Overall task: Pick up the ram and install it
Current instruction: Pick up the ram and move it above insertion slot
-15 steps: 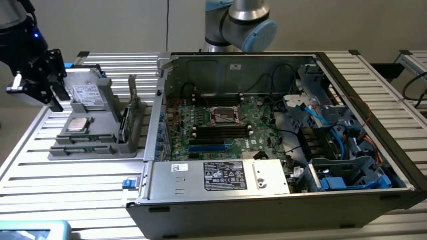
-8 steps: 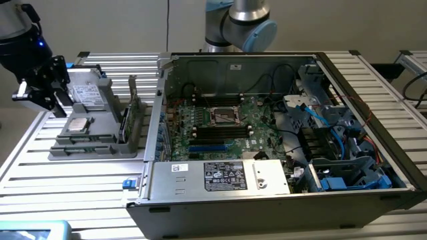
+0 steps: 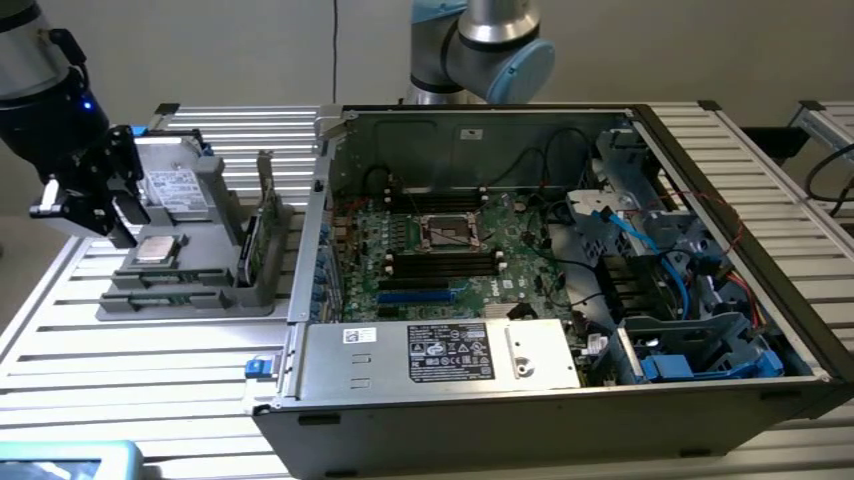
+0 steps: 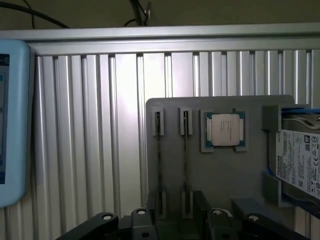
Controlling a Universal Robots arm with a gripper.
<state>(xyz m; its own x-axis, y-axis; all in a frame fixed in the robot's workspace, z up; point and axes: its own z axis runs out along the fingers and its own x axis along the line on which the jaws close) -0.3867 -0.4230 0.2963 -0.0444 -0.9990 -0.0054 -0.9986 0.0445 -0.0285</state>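
Two ram sticks (image 4: 158,165) (image 4: 186,165) stand on edge in the slots of a grey holder (image 4: 200,175). In the exterior view the ram (image 3: 250,248) sits at the holder's side nearest the camera. My gripper (image 3: 114,225) hangs over the holder, at the exterior view's left, above the ram sticks. Its black fingers (image 4: 150,207) stand apart with nothing between them. The gripper (image 4: 175,215) is open, above the ram sticks' near ends.
The open computer case (image 3: 534,400) lies at the exterior view's right, its motherboard showing black memory slots (image 3: 441,262) beside the processor socket (image 3: 451,232). A hard drive (image 4: 300,160) rests on the holder. A pale blue device (image 4: 12,120) lies on the slatted table (image 4: 90,125).
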